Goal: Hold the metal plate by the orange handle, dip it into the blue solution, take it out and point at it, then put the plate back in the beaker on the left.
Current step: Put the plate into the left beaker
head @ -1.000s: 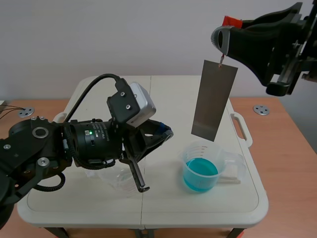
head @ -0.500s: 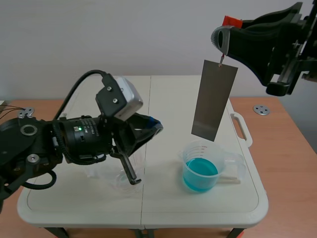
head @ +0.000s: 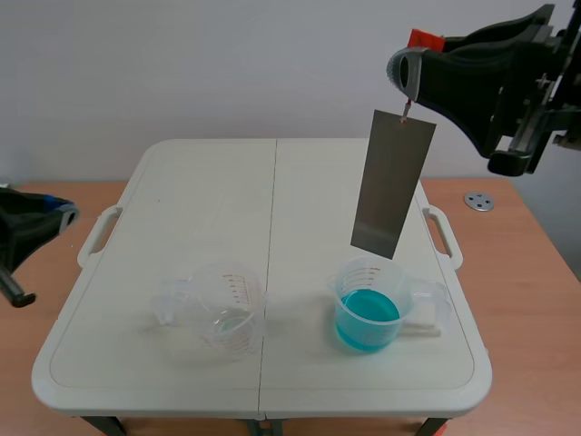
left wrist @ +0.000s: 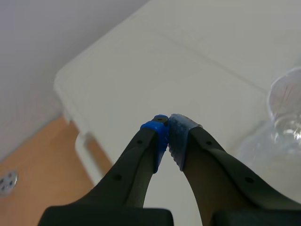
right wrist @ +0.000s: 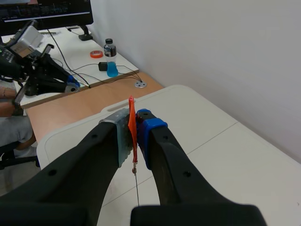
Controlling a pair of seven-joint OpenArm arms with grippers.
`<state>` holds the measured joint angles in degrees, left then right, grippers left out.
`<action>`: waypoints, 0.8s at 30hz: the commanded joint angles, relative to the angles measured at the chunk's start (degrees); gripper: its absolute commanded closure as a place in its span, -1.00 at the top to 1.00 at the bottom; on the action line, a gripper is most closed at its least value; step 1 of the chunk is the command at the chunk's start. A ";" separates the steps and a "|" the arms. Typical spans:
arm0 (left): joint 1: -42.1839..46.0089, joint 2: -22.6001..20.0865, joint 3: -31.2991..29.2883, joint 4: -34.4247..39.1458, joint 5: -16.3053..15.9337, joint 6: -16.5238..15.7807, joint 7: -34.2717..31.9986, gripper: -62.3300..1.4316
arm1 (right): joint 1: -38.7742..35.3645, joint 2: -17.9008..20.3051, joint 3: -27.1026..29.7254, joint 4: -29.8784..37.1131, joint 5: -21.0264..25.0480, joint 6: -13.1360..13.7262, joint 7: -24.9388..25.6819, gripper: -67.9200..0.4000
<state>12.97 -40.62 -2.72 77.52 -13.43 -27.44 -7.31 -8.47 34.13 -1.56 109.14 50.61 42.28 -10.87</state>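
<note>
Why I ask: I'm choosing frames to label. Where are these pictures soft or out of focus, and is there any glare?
Left wrist view: the shut left hand is fairly crisp, but the clear beaker beside it is blurred. Right wrist view: the orange handle pinched in the right hand is sharp. Scene view: the metal plate looks evenly grey, with no glare.

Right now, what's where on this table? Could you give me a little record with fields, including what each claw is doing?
Right claw: shut on the orange handle, raised high
Metal plate: hanging from that handle over the blue solution, not in the liquid
Blue solution: in a clear beaker on the table's right half
Empty beaker: clear, on the left half
Left claw: shut on nothing, low by the table's left edge
</note>
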 commanded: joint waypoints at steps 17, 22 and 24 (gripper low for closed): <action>39.19 -8.07 -6.08 -0.35 -6.05 7.37 -9.66 -0.90 | 4.74 0.76 -2.84 1.18 0.85 0.44 0.70 -0.95; 42.82 -5.40 -6.01 -2.10 -4.31 7.19 -9.57 -0.90 | 7.37 0.57 -6.01 1.18 0.83 0.44 0.70 -0.95; 43.39 -4.00 -5.95 -2.84 -2.49 7.15 -9.55 -0.90 | 8.50 0.42 -7.37 1.18 0.83 0.44 0.83 -0.95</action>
<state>56.58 -45.36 -8.75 74.37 -15.99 -19.99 -16.14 -1.41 34.11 -8.95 109.14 50.59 42.28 -10.87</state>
